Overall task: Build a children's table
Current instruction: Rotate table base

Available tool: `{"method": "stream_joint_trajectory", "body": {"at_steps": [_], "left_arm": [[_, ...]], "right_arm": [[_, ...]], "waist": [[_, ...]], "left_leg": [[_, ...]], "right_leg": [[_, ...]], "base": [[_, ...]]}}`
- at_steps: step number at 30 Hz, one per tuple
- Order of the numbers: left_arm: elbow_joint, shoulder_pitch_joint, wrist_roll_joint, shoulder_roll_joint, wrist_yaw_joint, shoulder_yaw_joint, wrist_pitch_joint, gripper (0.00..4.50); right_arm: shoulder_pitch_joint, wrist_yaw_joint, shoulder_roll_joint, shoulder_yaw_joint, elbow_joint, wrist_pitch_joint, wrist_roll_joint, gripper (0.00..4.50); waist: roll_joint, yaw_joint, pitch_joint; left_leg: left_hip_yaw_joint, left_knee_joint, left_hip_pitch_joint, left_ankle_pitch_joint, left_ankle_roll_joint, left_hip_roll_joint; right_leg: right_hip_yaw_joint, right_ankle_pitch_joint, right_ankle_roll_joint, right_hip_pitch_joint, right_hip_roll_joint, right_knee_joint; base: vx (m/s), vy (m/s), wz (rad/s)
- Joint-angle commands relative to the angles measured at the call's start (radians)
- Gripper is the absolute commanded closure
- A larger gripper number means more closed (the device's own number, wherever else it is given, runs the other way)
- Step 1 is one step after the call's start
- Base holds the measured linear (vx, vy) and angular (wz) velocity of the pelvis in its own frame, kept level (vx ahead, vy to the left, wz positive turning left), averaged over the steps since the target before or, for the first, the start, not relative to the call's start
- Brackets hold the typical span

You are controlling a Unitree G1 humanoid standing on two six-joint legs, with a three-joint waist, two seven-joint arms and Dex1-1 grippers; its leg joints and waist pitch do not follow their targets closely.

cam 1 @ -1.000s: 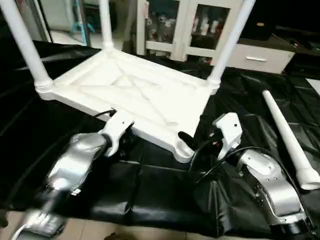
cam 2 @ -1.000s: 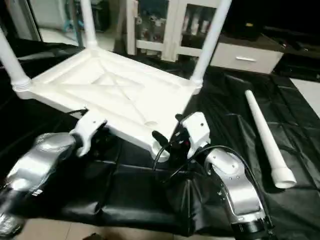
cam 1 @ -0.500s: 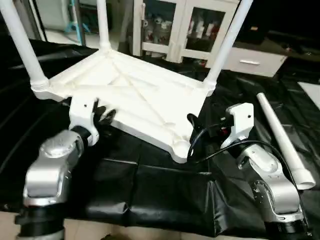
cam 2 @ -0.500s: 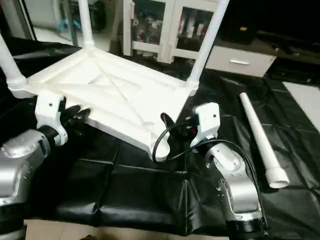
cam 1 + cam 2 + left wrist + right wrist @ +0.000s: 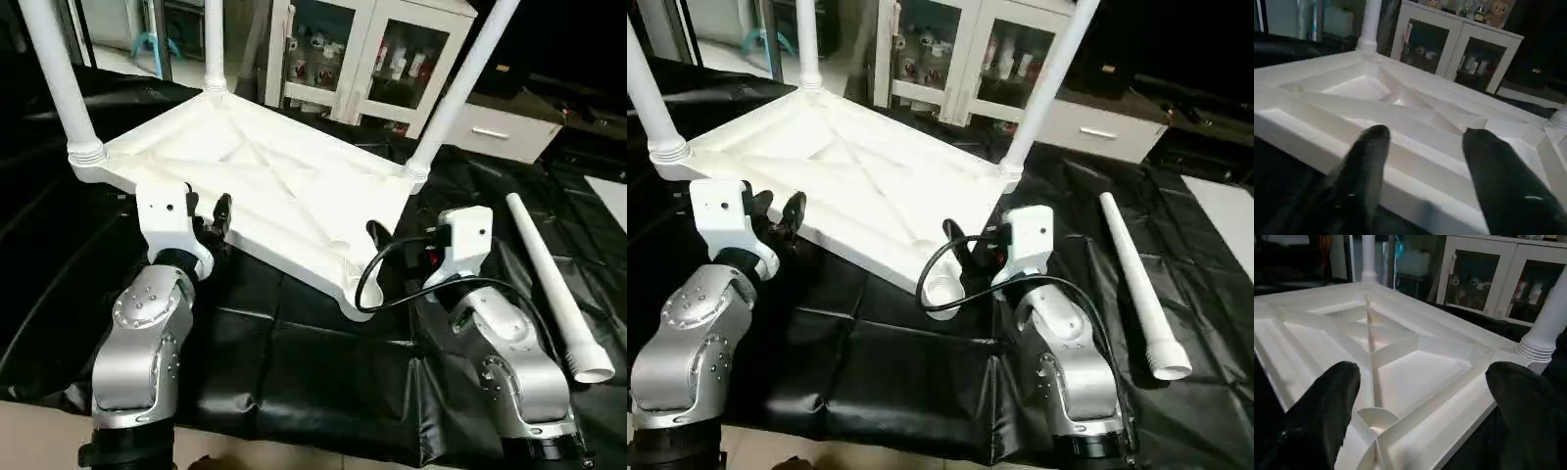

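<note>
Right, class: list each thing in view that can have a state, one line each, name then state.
table top: upside down, ribbed underside up, on the black sheet
fitted legs: three upright in corner sockets
near corner socket: empty
loose leg: lying flat on the sheet, unattached
left gripper: open, holding nothing
right gripper: open, holding nothing
cabinet: doors closed

You're in a home room: a white cabinet (image 5: 372,59) with glass doors full of small figurines, a low white drawer unit (image 5: 500,127), tiled floor (image 5: 29,441).
</note>
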State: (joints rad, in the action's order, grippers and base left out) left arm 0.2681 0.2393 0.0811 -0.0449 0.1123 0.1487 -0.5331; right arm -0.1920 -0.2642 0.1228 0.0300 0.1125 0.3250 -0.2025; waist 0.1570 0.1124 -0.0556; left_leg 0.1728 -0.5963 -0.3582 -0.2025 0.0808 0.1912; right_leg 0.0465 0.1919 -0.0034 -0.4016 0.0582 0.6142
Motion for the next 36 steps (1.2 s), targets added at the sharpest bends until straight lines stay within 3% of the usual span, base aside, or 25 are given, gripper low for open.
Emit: {"method": "stream_joint_trajectory", "body": {"at_steps": [1,6,7,8,10,18,20,23,25,26,27,28,30,32,33,34,35,36], "left_arm": [[0.013,-0.006,-0.017,0.009,-0.025,-0.011,-0.009,1.47],[0.022,-0.017,-0.03,-0.005,-0.056,-0.009,-0.016,1.0],[0.014,-0.018,-0.038,-0.003,-0.061,-0.012,0.024,0.87],[0.001,-0.018,-0.061,0.002,-0.084,-0.014,0.078,0.79],[-0.022,-0.017,-0.111,0.005,-0.138,-0.017,0.143,0.62],[-0.015,-0.023,-0.12,-0.003,-0.152,-0.03,0.116,0.08],[-0.012,-0.019,-0.05,0.028,-0.121,-0.008,0.134,0.08],[0.003,-0.019,-0.049,0.056,-0.172,0.017,0.065,0.08],[0.003,-0.03,-0.033,0.045,-0.144,0.015,0.039,0.08],[-0.002,-0.045,-0.03,0.021,-0.1,-0.007,0.051,0.08],[-0.004,-0.051,-0.03,0.022,-0.101,-0.007,0.047,0.08],[-0.005,-0.054,-0.028,0.026,-0.108,-0.002,0.04,0.08],[-0.006,-0.071,-0.032,0.011,-0.083,-0.023,0.057,0.08],[-0.007,-0.08,-0.04,-0.005,-0.066,-0.043,0.076,0.08],[-0.007,-0.08,-0.041,-0.007,-0.064,-0.045,0.078,0.08],[-0.016,-0.076,-0.046,-0.007,-0.067,-0.047,0.092,0.08],[-0.023,-0.073,-0.048,-0.008,-0.069,-0.049,0.101,0.08],[-0.034,-0.062,-0.049,-0.01,-0.068,-0.053,0.106,0.08]], "right_arm": [[-0.003,0.001,0.016,-0.011,-0.014,0.01,0.007,0.0],[-0.014,-0.007,0.018,0.002,-0.026,0.007,0.013,0.0],[-0.016,-0.008,0.018,0.004,-0.029,0.006,0.015,0.0],[-0.018,-0.009,0.018,0.004,-0.031,0.005,0.015,0.0],[-0.02,-0.009,0.017,0.003,-0.034,0.005,0.015,0.0],[-0.026,-0.014,0.022,0.006,-0.037,0.008,0.014,0.0],[-0.024,-0.013,0.024,0.005,-0.037,0.01,0.012,0.0],[-0.023,-0.008,0.025,0.006,-0.04,0.012,0.017,0.0],[-0.024,-0.003,0.024,0.003,-0.039,0.009,0.019,0.0],[-0.022,0.001,0.024,0.0,-0.037,0.005,0.02,0.0],[-0.021,0.004,0.022,-0.004,-0.035,0.005,0.018,0.0],[-0.02,0.006,0.02,-0.007,-0.033,0.005,0.015,0.0],[-0.011,0.019,0.021,-0.014,-0.033,0.014,0.018,0.0],[-0.008,0.035,0.022,-0.018,-0.034,0.013,0.029,0.0],[-0.008,0.039,0.022,-0.019,-0.034,0.012,0.032,0.0],[-0.013,0.044,0.022,-0.019,-0.04,0.005,0.037,0.0],[-0.017,0.047,0.022,-0.019,-0.044,0.0,0.04,0.0],[-0.023,0.055,0.024,-0.02,-0.049,-0.005,0.049,0.0]], "waist": [[-0.012,0.0,0.053],[-0.002,0.002,0.053],[-0.002,0.002,0.053],[0.005,0.002,0.052],[0.005,0.003,0.052],[0.008,0.002,0.052],[0.009,0.003,0.052],[0.009,0.002,0.053],[-0.005,0.001,0.053],[0.003,0.001,0.052],[-0.008,0.002,0.053],[-0.005,-0.001,0.053],[-0.015,-0.002,0.054],[-0.012,-0.001,0.053],[-0.019,-0.003,0.054],[-0.038,-0.002,0.053],[-0.028,-0.004,0.051],[-0.039,-0.004,0.052]], "left_leg": [[-0.017,0.078,0.01,-0.157,0.029,0.039],[-0.017,0.074,0.013,-0.119,0.026,0.038],[-0.018,0.075,0.013,-0.12,0.027,0.038],[-0.018,0.075,0.012,-0.128,0.026,0.038],[-0.018,0.075,0.013,-0.141,0.023,0.039],[-0.02,0.075,0.013,-0.158,0.041,0.039],[-0.021,0.074,0.013,-0.153,0.041,0.039],[-0.02,0.073,0.012,-0.157,0.047,0.039],[-0.021,0.074,0.013,-0.166,0.05,0.038],[-0.02,0.074,0.012,-0.177,0.046,0.036],[-0.02,0.075,0.013,-0.177,0.048,0.036],[-0.021,0.074,0.014,-0.179,0.051,0.038],[-0.021,0.075,0.015,-0.175,0.057,0.039],[-0.02,0.075,0.015,-0.175,0.055,0.038],[-0.018,0.075,0.016,-0.179,0.059,0.038],[-0.02,0.076,0.018,-0.185,0.066,0.038],[-0.019,0.077,0.017,-0.192,0.064,0.038],[-0.021,0.078,0.017,-0.211,0.069,0.038]], "right_leg": [[-0.041,0.151,-0.055,0.037,0.071,-0.067],[-0.04,0.087,-0.06,0.038,0.071,-0.06],[-0.04,0.087,-0.061,0.039,0.071,-0.06],[-0.04,0.101,-0.058,0.039,0.072,-0.063],[-0.041,0.112,-0.049,0.039,0.071,-0.067],[-0.04,0.143,-0.049,0.036,0.073,-0.065],[-0.04,0.134,-0.05,0.036,0.074,-0.064],[-0.04,0.12,-0.057,0.037,0.074,-0.062],[-0.041,0.12,-0.054,0.037,0.073,-0.062],[-0.04,0.147,-0.043,0.037,0.072,-0.068],[-0.041,0.145,-0.043,0.036,0.072,-0.066],[-0.04,0.133,-0.045,0.036,0.07,-0.065],[-0.039,0.096,-0.054,0.036,0.068,-0.062],[-0.04,0.085,-0.056,0.037,0.068,-0.062],[-0.04,0.083,-0.057,0.037,0.067,-0.063],[-0.041,0.078,-0.061,0.035,0.066,-0.059],[-0.04,0.082,-0.061,0.036,0.065,-0.063],[-0.04,0.1,-0.062,0.038,0.067,-0.062]], "base": [[0.0,0.0,0.0],[0.0,0.0,0.0],[0.0,0.0,0.0],[0.0,0.0,0.0],[0.0,0.0,0.0],[0.0,0.0,0.0],[0.0,0.0,0.0],[0.0,0.0,0.0],[0.0,0.0,0.0],[0.0,0.0,0.0],[0.0,0.0,0.0],[0.0,0.0,0.0],[0.0,0.0,0.0],[0.0,0.0,0.0],[0.0,0.0,0.0],[0.0,0.0,0.0],[0.0,0.0,0.0],[0.0,0.0,0.0]]}}
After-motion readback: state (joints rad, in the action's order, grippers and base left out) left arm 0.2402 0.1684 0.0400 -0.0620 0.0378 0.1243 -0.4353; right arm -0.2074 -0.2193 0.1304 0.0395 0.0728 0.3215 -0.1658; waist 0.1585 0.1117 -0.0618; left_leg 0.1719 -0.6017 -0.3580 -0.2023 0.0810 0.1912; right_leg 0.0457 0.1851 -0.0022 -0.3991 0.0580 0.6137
